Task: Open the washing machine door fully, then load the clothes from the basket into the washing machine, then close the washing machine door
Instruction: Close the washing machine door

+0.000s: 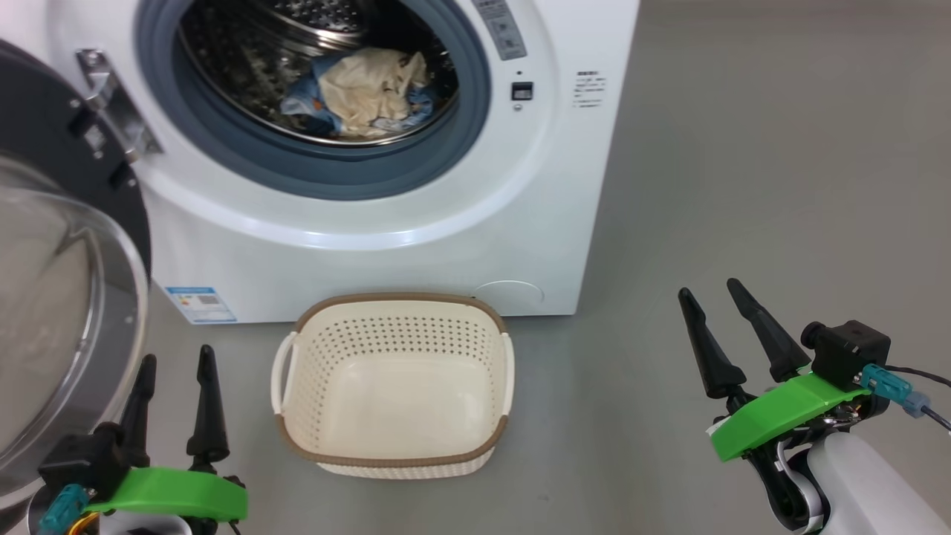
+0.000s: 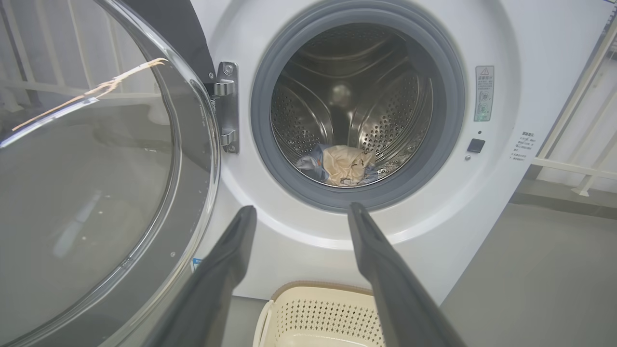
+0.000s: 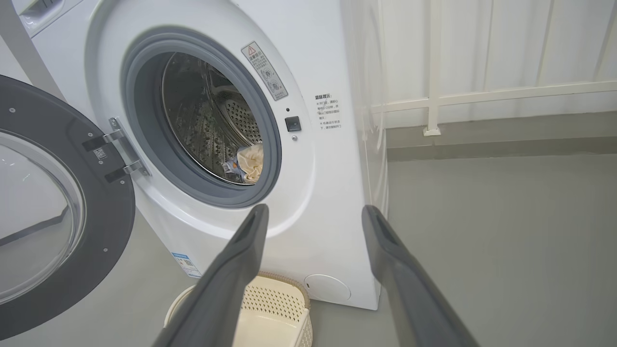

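As I looked down through the head view, the white front-loading washing machine [image 1: 371, 267] stood on the grey floor [image 1: 743, 186] with its mouth uncovered. Its grey rubber ring [image 1: 297, 160] framed the perforated steel drum [image 1: 238, 59]. To its left the washing machine door [image 1: 67, 282] hung swung wide on its metal hinge [image 1: 111, 104], with the black rim and bulging clear glass bowl turned outward, close beside my left arm.

On the floor just in front of the machine sat the basket [image 1: 401, 299], cream perforated plastic with a brown woven-look rim and a handle at each side. I could see its bare cream bottom. The clothes [image 1: 371, 93] lay bunched low in the drum, just behind the ring, a cream piece on top with light blue fabric at its edges.

My left pincer [image 1: 178, 353] hovered low to the left of the basket, beside the door glass, its two dark fingers apart and gripping nothing. My right pincer [image 1: 709, 286] hung well to the right of the basket over the floor, fingers likewise spread and holding nothing. A small blue label sticker [image 1: 200, 305] sat at the machine's lower left corner.
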### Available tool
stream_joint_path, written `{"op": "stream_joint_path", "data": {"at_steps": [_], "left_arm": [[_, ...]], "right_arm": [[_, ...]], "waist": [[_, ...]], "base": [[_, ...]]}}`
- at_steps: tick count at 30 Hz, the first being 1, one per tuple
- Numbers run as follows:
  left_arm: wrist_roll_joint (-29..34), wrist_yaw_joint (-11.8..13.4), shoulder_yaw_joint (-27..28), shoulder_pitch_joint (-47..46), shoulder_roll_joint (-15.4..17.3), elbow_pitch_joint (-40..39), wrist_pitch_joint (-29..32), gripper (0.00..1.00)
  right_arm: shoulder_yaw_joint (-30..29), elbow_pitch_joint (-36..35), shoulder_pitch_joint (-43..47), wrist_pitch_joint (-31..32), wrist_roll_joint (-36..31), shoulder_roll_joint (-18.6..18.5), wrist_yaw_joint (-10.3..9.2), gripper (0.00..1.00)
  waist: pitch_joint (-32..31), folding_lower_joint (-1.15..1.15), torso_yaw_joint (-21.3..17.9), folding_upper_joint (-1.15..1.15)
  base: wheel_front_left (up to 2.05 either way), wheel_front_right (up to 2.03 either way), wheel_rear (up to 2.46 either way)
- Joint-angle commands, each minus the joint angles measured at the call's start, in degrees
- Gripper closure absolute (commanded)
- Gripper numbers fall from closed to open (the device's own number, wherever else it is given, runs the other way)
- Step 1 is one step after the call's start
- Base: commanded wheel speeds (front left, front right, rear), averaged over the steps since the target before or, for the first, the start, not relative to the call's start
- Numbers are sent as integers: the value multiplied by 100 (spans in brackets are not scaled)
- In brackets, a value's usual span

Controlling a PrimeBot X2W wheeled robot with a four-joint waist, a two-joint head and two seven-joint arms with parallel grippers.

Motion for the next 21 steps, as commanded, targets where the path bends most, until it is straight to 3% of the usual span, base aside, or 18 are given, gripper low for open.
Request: {"op": "stream_joint_path", "data": {"at_steps": [1,21], "left_arm": [[77,-21,219,-95,98,-82,-37,0],[364,-20,465,-31,-161,-48,-37,0]], "right_arm": [[101,-104,52,-47,62,-60,25,0],[206,-44,44,-47,108,-109,25,0]], "waist": [[-14,0,171,0],[-58,0,1483,0]], "base": [[0,0,0],[0,0,0]]}}
